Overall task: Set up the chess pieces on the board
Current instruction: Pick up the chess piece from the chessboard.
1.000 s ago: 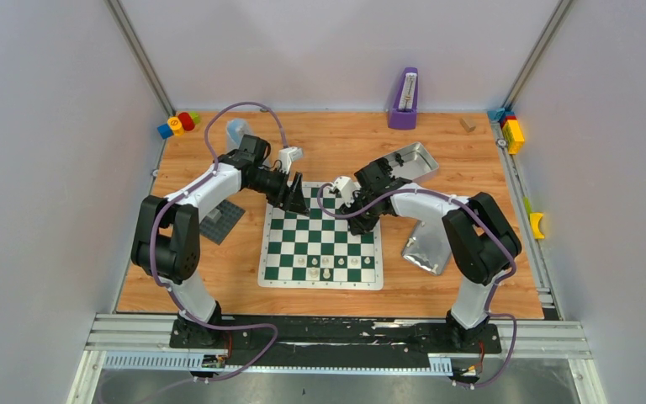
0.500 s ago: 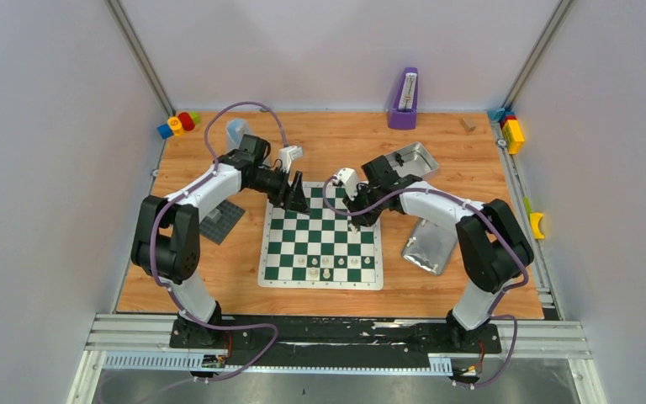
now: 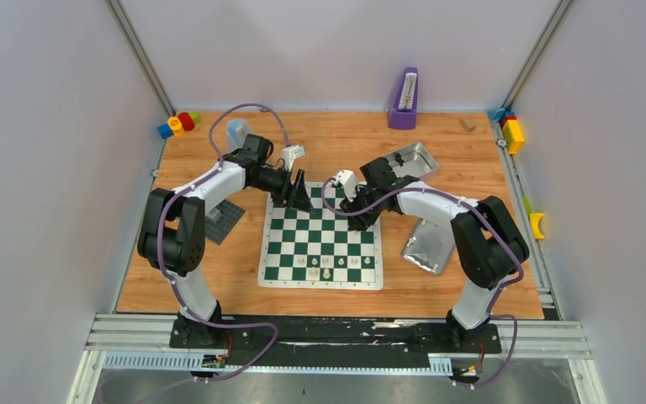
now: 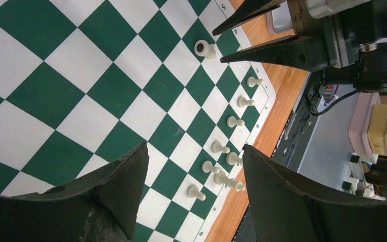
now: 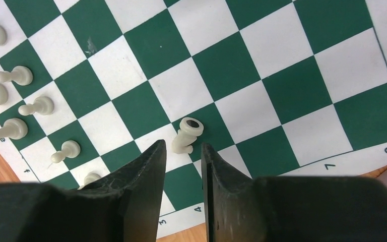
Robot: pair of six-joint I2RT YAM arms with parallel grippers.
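Jaws of the left gripper (image 3: 300,195), released and empty, hover at 11 o'clock of the board (image 3: 320,240). Standing chess pieces (image 3: 325,267) line its 6 o'clock edge. One toppled piece (image 5: 187,133) lies at 3 o'clock, just beyond the right gripper (image 5: 183,146), whose jaws are narrowly parted, grasping nothing. A fingertip nudge could roll it away. The metal tray (image 3: 425,150) sits at 2 o'clock on the tabletop, contents unclear.

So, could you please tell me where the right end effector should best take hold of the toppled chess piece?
Probably the slim waist behind its wide base. The toppled chess piece lies on its side on the board, head toward the right end effector. Come from above with the fingers straddling its long axis, so it cannot roll away.
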